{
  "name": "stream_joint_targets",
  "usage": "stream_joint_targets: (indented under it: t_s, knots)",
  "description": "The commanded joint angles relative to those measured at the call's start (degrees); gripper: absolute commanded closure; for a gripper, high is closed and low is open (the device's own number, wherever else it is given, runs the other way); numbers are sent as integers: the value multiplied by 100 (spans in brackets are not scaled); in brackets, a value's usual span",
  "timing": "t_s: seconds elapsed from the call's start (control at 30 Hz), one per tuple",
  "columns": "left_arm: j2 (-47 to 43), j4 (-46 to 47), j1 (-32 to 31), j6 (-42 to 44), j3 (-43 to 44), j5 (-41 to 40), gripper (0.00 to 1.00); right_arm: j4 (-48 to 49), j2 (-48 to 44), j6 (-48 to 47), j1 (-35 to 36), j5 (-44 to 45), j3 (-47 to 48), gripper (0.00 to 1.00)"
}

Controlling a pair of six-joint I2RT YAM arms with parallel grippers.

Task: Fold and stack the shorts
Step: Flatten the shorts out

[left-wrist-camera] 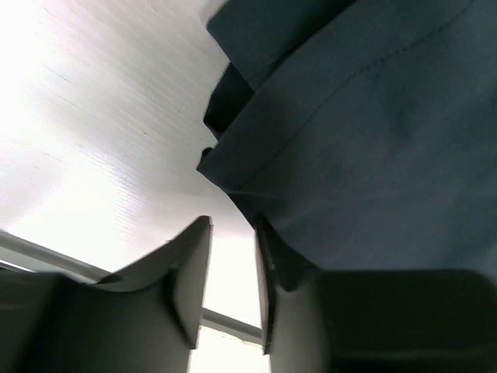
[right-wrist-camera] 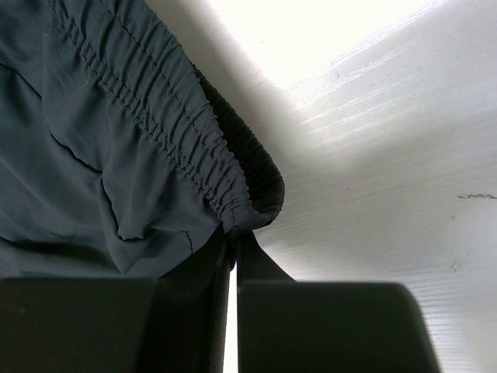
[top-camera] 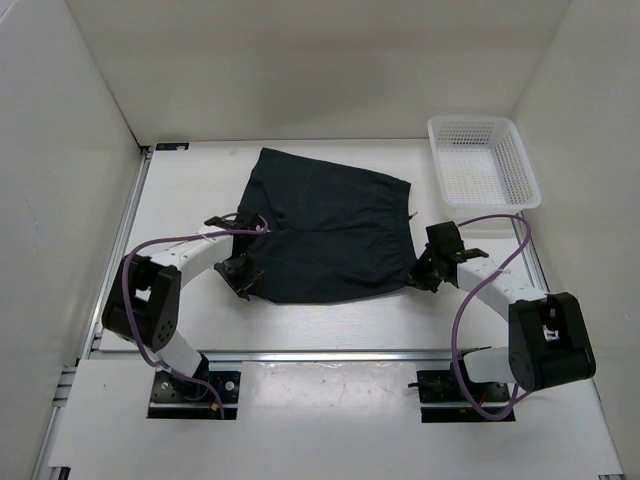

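The shorts [top-camera: 325,230] lie spread flat in the middle of the counter [top-camera: 180,200], waistband toward the right edge and leg hems toward the left edge. The white basket [top-camera: 520,165] sits apart in the far right corner.

The right end effector [right-wrist-camera: 234,247] is closed, and the near corner of the gathered waistband [right-wrist-camera: 167,148] runs right into its fingertips, so it appears to have that corner pinched.

The left end effector [left-wrist-camera: 233,268] stands narrowly open at the near left corner of the shorts. Bare counter shows between its fingers, and the cloth lies against one finger [left-wrist-camera: 268,264] rather than in the gap, so it holds nothing yet.

The step in hand looks like straightening the shorts before the first fold. To do it well, the left arm should move to the gap between the legs until every layer of the cloth there sits between its fingers, and only then close. A pinch on the top layer alone would let the leg sag open.

Once the shorts lie straight, both arms should lift the near corners together, low and level, and carry the near edge over toward the far edge without pulling apart, so the cloth stays smooth.
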Motion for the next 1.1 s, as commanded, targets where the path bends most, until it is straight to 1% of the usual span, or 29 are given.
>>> stream_joint_targets:
  t_s: [0.0, 0.03, 0.07, 0.27, 0.33, 0.37, 0.4, 0.5, 0.53, 0.57, 0.67, 0.77, 0.8, 0.83, 0.9, 0.93, 1.0, 1.07]
  knots:
    - [27, 49, -22, 5, 267, -372, 57, -75, -132, -111, -37, -20, 75, 100]
    - [27, 49, -22, 57, 337, -373, 53, -75, -132, -111, -37, -20, 75, 100]
    - [88, 49, -22, 58, 390, -451, 52, -75, -132, -111, -37, -73, 75, 100]
    - [677, 49, -75, 242, 759, -566, 52, -75, -132, -164, -37, -73, 75, 100]
    - [747, 49, -127, 242, 829, -566, 58, -75, -132, -164, -37, -73, 75, 100]
    - [748, -3, -127, 242, 830, -566, 66, -75, -132, -164, -37, -73, 75, 100]
    - [678, -4, -127, 242, 882, -566, 69, -75, -132, -164, -37, -73, 75, 100]
    - [503, -187, -127, 242, 936, -619, 76, -75, -132, -164, -37, -73, 23, 100]
    - [432, -240, -127, 242, 997, -619, 81, -75, -132, -164, -37, -73, 23, 100]
    - [432, -397, -127, 242, 1084, -619, 83, -75, -132, -164, -37, -73, 23, 100]
    - [230, -679, -188, 373, 1295, -672, 86, -75, -132, -164, -37, -73, 23, 100]
    - [150, -733, -189, 462, 1515, -672, 86, -22, -79, -164, -37, -73, 23, 100]
    - [150, -733, -189, 558, 1603, -672, 82, -22, -79, -164, -37, -73, 23, 100]
    - [263, -785, -189, 680, 1804, -611, 71, -22, -79, -164, -37, -73, 23, 100]
    - [579, -786, -189, 787, 2033, -558, 58, -22, -79, -164, -37, -73, 23, 100]
    - [711, -786, -189, 892, 2269, -558, 50, -22, -79, -164, -37, -73, 23, 100]
    - [1132, -786, -189, 962, 2525, -558, 48, -22, -79, -164, -37, -73, 23, 100]
    - [1467, -786, -189, 1042, 2990, -558, 46, -22, -79, -164, -37, -73, 23, 100]
